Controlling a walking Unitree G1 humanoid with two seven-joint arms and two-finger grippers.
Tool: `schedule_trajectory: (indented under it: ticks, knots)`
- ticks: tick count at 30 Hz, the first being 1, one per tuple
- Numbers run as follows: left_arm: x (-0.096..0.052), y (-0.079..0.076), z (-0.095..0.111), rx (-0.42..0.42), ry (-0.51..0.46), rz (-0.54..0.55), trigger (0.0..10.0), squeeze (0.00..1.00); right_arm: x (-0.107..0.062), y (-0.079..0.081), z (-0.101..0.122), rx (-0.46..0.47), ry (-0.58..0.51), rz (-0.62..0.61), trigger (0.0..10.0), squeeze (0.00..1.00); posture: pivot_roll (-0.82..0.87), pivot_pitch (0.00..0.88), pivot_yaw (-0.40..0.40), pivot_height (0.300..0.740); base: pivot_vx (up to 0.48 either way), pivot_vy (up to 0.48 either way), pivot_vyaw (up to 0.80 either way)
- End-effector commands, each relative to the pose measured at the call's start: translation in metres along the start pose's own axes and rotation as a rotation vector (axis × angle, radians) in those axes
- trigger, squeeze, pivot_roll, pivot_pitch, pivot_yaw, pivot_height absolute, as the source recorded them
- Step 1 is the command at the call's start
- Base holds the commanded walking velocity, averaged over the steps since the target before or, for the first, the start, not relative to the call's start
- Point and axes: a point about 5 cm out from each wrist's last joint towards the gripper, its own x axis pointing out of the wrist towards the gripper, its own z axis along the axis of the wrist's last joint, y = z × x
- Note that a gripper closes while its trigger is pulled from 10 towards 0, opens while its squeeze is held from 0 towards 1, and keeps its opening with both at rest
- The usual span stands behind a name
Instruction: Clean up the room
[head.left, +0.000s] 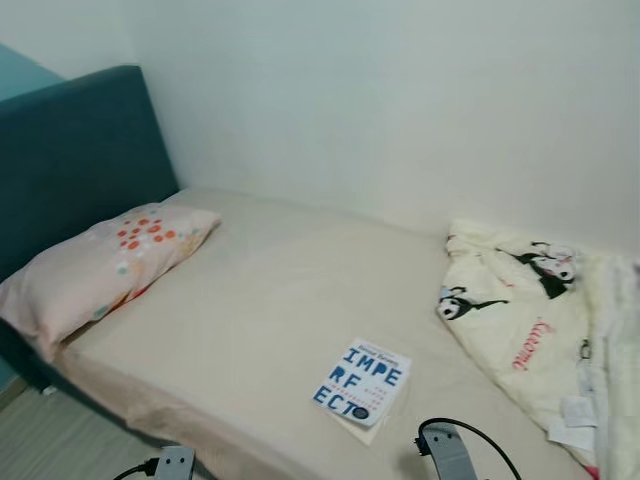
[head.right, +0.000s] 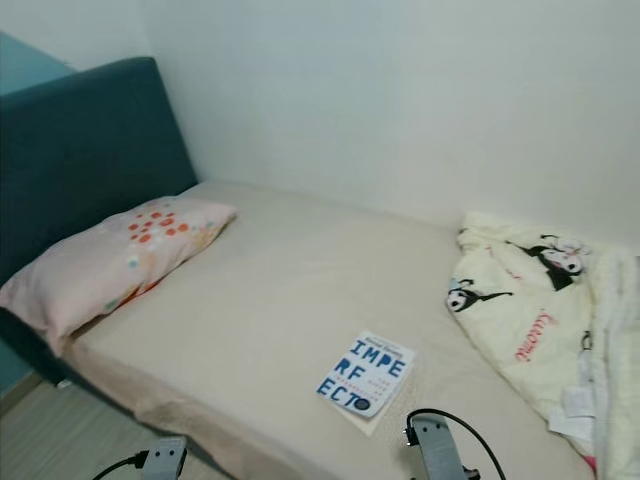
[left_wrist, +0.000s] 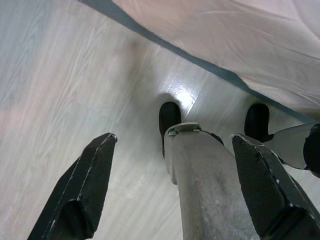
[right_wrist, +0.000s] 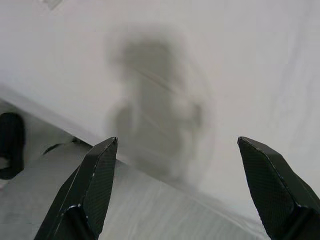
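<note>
The book (head.left: 362, 382) lying on the bed (head.left: 260, 300) reads "IMPERFECT" in large blue letters over three lines, while red script on the blanket (head.left: 530, 330) is too small to read.

Teal headboard (head.left: 70, 150), pink orange-dotted pillow (head.left: 105, 265), cream cartoon-printed blanket (head.left: 530, 320).

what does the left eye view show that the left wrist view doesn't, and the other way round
Left eye view: the pillow by the headboard, the book near the bed's front edge, and the crumpled blanket on the right.

Left wrist view: the left tool, open and empty, hanging over the wood floor, with the robot's leg and black feet below.

Both: the beige sheet on the bed and a strip of floor beside it.
</note>
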Motion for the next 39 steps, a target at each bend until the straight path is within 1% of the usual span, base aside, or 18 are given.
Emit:
schedule_trajectory:
  ticks: [1,6,8,9,10,11,12,13,14,15,16,18,19,20,25,30,32,39]
  knots:
    - [0.0,0.003,0.0,0.009,0.003,0.011,10.0,0.0,0.001,0.007,0.01,-0.018,-0.033,0.021,10.0,0.0,-0.06,0.0,-0.004,0.74,0.0,0.0,0.0]
    - [-0.001,0.004,-0.001,0.014,0.006,0.014,10.0,0.0,0.002,0.006,0.026,0.013,-0.084,0.018,10.0,0.0,-0.06,0.0,-0.005,0.74,0.0,0.0,0.0]
    - [-0.001,0.005,-0.002,0.016,0.006,0.017,10.0,0.0,0.001,0.0,0.051,0.134,-0.164,0.026,10.0,0.0,-0.06,0.0,-0.003,0.74,0.0,0.0,0.0]
    - [-0.001,0.005,-0.002,0.016,0.006,0.017,10.0,0.0,0.001,0.0,0.051,0.134,-0.164,0.026,10.0,0.0,-0.06,0.0,-0.003,0.74,0.0,0.0,0.0]
    - [-0.001,0.005,-0.002,0.016,0.006,0.018,10.0,0.0,0.001,-0.002,0.06,0.175,-0.19,0.031,10.0,0.0,-0.06,0.0,-0.003,0.74,0.0,0.0,0.0]
    - [-0.001,0.005,-0.002,0.016,0.005,0.02,10.0,0.0,0.0,-0.006,0.077,0.238,-0.243,0.041,10.0,0.0,-0.06,0.0,-0.002,0.74,0.0,0.0,0.0]
    - [-0.001,0.005,-0.002,0.016,0.005,0.02,10.0,0.0,0.0,-0.006,0.077,0.238,-0.243,0.041,10.0,0.0,-0.06,0.0,-0.002,0.74,0.0,0.0,0.0]
    - [-0.001,0.006,-0.002,0.017,0.004,0.021,10.0,0.0,-0.002,-0.011,0.091,0.286,-0.286,0.048,10.0,0.0,-0.06,0.0,-0.002,0.74,0.0,0.0,0.0]
    - [-0.001,0.006,-0.002,0.017,0.004,0.021,10.0,0.0,-0.002,-0.011,0.091,0.286,-0.286,0.048,10.0,0.0,-0.06,0.0,-0.002,0.74,0.0,0.0,0.0]
    - [-0.001,0.007,-0.001,0.016,0.001,0.022,10.0,0.0,-0.004,-0.015,0.108,0.327,-0.331,0.059,10.0,0.0,-0.06,0.0,-0.001,0.736,0.0,0.0,0.0]
    - [-0.001,0.007,-0.001,0.016,0.001,0.022,10.0,0.0,-0.004,-0.015,0.108,0.327,-0.331,0.059,10.0,0.0,-0.06,0.0,-0.001,0.736,0.0,0.0,0.0]
    - [-0.001,0.007,-0.001,0.015,0.0,0.023,10.0,0.0,-0.006,-0.018,0.118,0.352,-0.36,0.068,10.0,0.0,-0.05,0.0,-0.002,0.731,0.0,0.0,0.0]
    - [-0.001,0.009,0.0,0.01,-0.008,0.028,10.0,0.0,-0.013,-0.023,0.146,0.403,-0.451,0.102,10.0,0.0,-0.05,0.0,-0.003,0.721,0.0,0.0,0.0]
    - [-0.001,0.009,0.001,0.009,-0.012,0.031,10.0,0.0,-0.016,-0.024,0.155,0.418,-0.479,0.116,10.0,0.0,-0.05,0.0,-0.003,0.716,0.0,0.0,0.0]
    - [-0.002,0.012,0.002,0.009,-0.019,0.038,10.0,0.0,-0.018,-0.019,0.165,0.468,-0.514,0.161,10.0,0.0,-0.04,0.0,0.0,0.696,0.0,0.0,0.0]
    - [-0.002,0.015,0.002,0.015,-0.022,0.042,10.0,0.0,-0.017,-0.013,0.162,0.517,-0.506,0.198,10.0,0.0,-0.03,0.0,0.004,0.676,0.0,0.0,0.0]
    - [-0.003,0.017,0.001,0.023,-0.022,0.045,10.0,0.0,-0.016,-0.01,0.158,0.556,-0.492,0.214,10.0,0.0,-0.03,0.0,0.009,0.661,0.0,0.0,0.0]
    - [-0.004,0.023,0.0,0.034,-0.022,0.052,10.0,0.0,-0.014,-0.004,0.152,0.601,-0.471,0.238,10.0,0.0,-0.02,0.003,0.016,0.636,0.0,0.0,0.0]
